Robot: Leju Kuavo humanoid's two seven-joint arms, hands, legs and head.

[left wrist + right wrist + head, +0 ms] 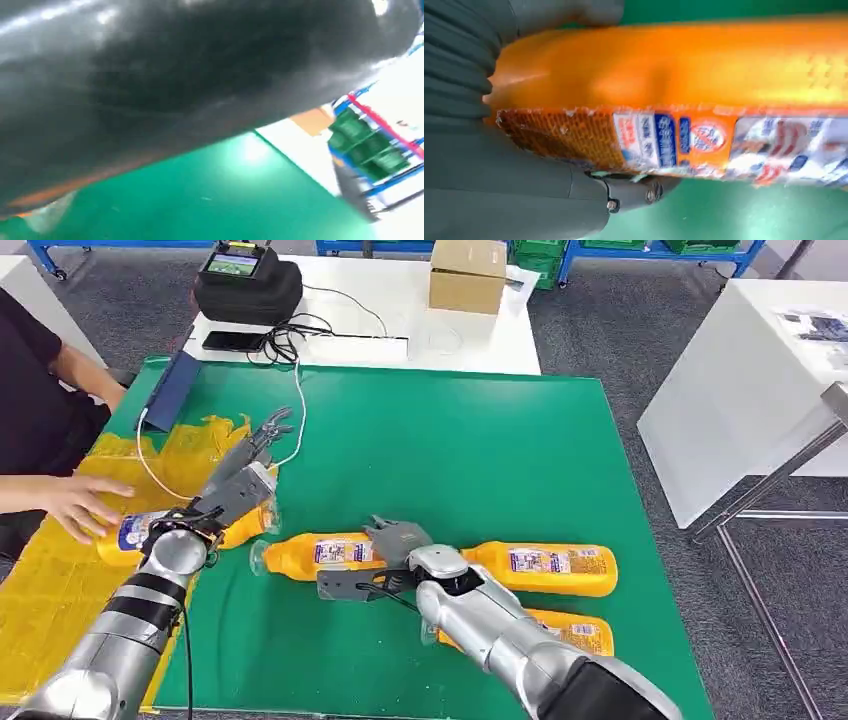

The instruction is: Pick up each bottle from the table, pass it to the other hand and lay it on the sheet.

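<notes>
The right robot hand (398, 540) grasps an orange bottle (320, 555) lying on the green desk (480, 450). The left robot hand (255, 455) hangs released, fingers spread, above another bottle (135, 532) at the edge of the yellow sheet (50, 580), where a person's hand (75, 502) touches that bottle.

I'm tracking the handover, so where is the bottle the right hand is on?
In the head view, the bottle lies on the green mat near its front middle, under the right hand, right of the yellow sheet.
</notes>
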